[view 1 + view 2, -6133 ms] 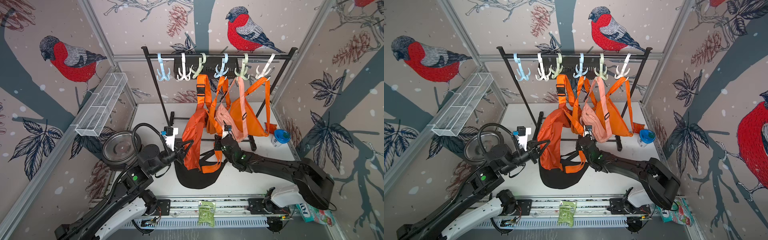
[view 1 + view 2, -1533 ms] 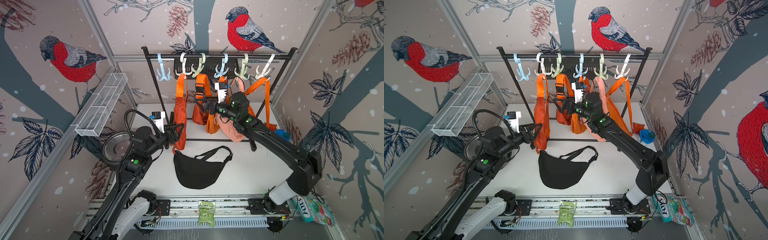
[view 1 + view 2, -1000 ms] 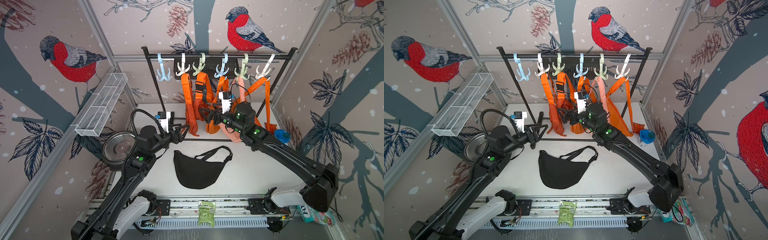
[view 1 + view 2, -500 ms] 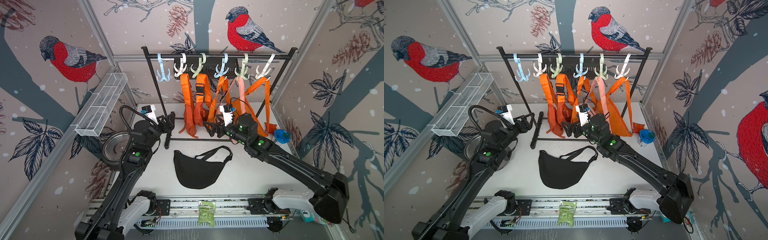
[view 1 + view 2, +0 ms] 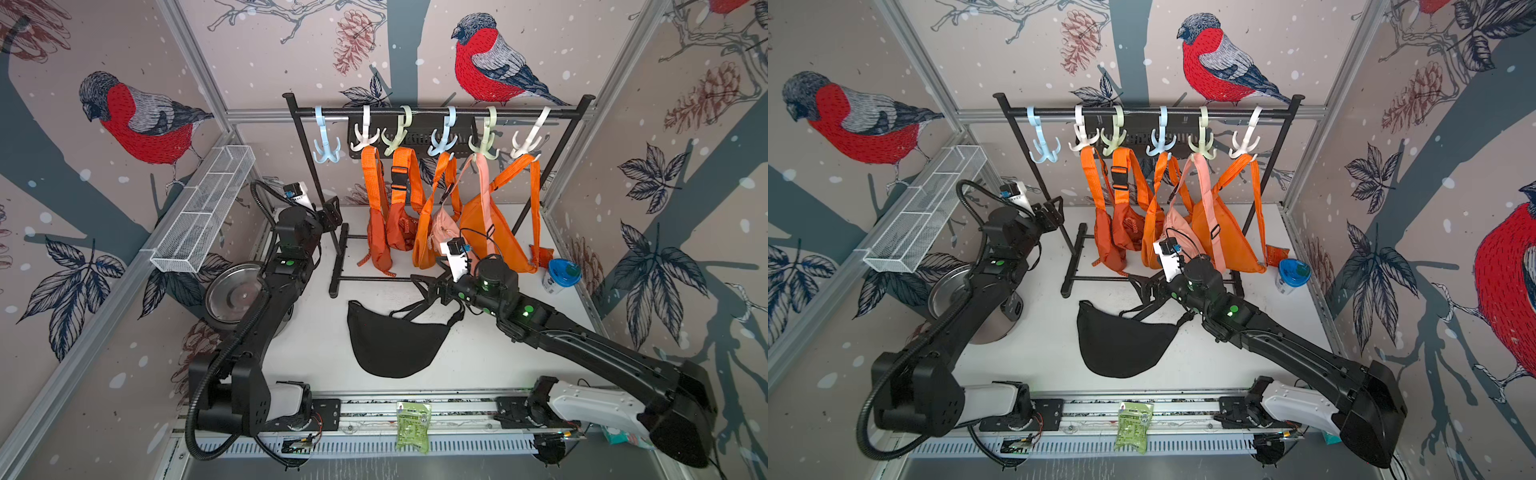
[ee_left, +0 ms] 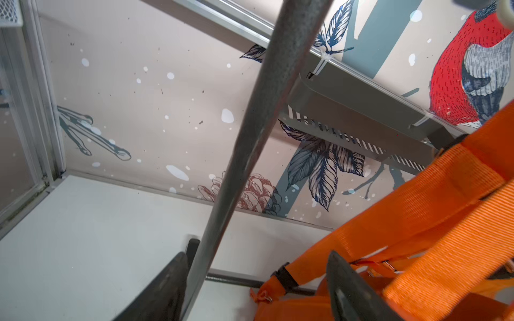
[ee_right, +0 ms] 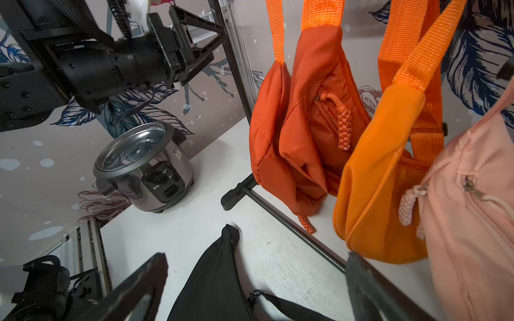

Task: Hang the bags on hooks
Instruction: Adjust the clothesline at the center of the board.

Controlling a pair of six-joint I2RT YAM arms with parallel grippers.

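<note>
In both top views the black bag (image 5: 395, 345) lies flat on the white table (image 5: 316, 345), in front of the rack (image 5: 436, 111), not yet hung. In the left wrist view my left claw (image 6: 257, 257) is spread and empty, and the rack's pole (image 6: 250, 133) is just beside one finger (image 6: 167, 286). In the right wrist view my right claw (image 7: 257, 258) is spread wide over the black bag and pinches nothing.

Top views look down from high in front; wrist cameras (close up) share the rack (image 6: 254, 139).
</note>
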